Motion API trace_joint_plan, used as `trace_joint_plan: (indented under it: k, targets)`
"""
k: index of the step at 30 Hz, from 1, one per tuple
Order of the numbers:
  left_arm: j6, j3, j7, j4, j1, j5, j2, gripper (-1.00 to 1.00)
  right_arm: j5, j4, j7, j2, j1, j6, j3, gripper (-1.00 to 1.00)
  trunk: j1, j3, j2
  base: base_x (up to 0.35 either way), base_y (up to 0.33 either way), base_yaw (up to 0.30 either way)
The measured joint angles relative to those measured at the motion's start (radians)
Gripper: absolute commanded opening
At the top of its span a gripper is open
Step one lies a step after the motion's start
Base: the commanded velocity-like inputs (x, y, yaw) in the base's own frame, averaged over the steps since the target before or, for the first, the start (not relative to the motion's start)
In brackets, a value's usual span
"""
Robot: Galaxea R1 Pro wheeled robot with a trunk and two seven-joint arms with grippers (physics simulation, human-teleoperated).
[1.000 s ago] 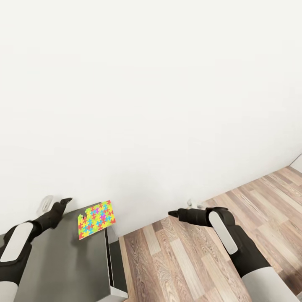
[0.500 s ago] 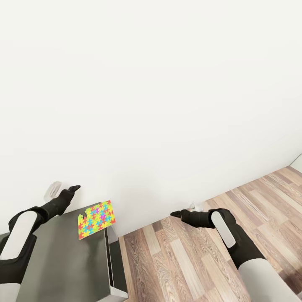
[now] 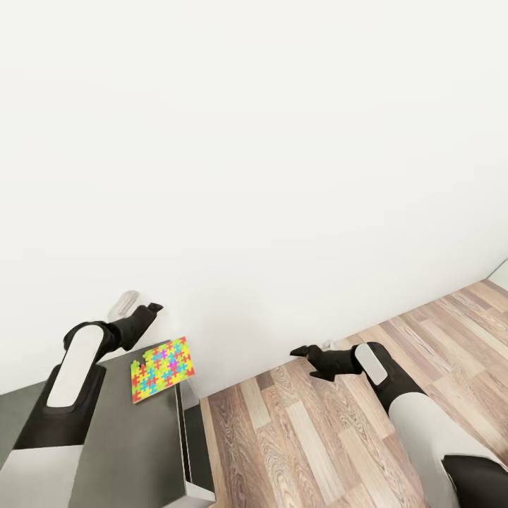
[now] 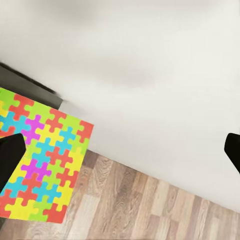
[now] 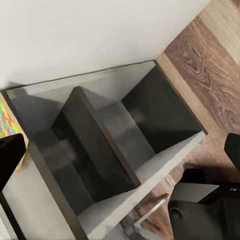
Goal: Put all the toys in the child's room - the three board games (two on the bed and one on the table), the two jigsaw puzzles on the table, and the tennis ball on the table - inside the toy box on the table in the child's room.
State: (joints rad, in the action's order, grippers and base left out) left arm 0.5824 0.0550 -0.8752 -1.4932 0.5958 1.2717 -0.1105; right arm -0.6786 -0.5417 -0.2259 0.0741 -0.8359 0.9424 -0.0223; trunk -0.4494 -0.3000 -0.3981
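One jigsaw puzzle (image 3: 162, 368), a thin square of many-coloured interlocking pieces, lies flat at the far right corner of a dark grey cabinet top (image 3: 106, 437), close to the white wall. My left gripper (image 3: 140, 306) hovers open just beyond and left of it, near the wall. The left wrist view looks down on the same puzzle (image 4: 42, 160), with the left gripper (image 4: 121, 152) spread wide and holding nothing. My right gripper (image 3: 310, 348) hangs open over the wood floor to the right. A sliver of the puzzle (image 5: 7, 122) shows past the open right gripper (image 5: 121, 152).
A plain white wall (image 3: 254, 141) takes up most of the head view. The cabinet's open dark shelves (image 5: 105, 150) face the wood-plank floor (image 3: 317, 423), which runs to the right along the wall.
My left arm has swung right and forward, bringing its gripper from the cabinet's left to just behind the puzzle. The right arm has shifted slightly right. The puzzle has not moved.
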Motion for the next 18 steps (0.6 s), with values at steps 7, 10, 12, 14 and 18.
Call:
trace_joint_plan:
  k: [7, 10, 12, 14, 18]
  targets:
    - [0.005, -0.021, -0.157, -0.014, 0.047, 0.003, 0.062, 1.00, 0.002, 0.043, -0.050, 0.000, -0.032, 0.003, -0.007, 1.00, 0.000, 0.000, 0.000, 0.000, 0.000, 0.000]
    - [0.016, -0.028, -0.197, -0.019, 0.060, 0.003, 0.083, 1.00, 0.003, 0.051, -0.070, 0.000, -0.040, 0.004, -0.006, 1.00, 0.000, 0.000, 0.000, 0.000, 0.000, 0.000]
    - [0.036, -0.038, -0.221, -0.024, 0.069, 0.004, 0.097, 1.00, 0.003, 0.057, -0.083, 0.001, -0.045, 0.005, -0.005, 1.00, 0.000, -0.001, 0.000, 0.000, 0.000, 0.000]
    - [0.047, -0.045, -0.230, -0.026, 0.073, 0.004, 0.102, 1.00, 0.003, 0.058, -0.087, 0.001, -0.047, 0.006, -0.005, 1.00, 0.000, -0.002, 0.000, 0.000, 0.000, 0.000]
    - [0.069, -0.056, -0.241, -0.034, 0.080, 0.004, 0.109, 1.00, 0.003, 0.061, -0.095, 0.002, -0.050, 0.007, -0.005, 1.00, 0.000, -0.006, 0.000, 0.000, 0.000, 0.000]
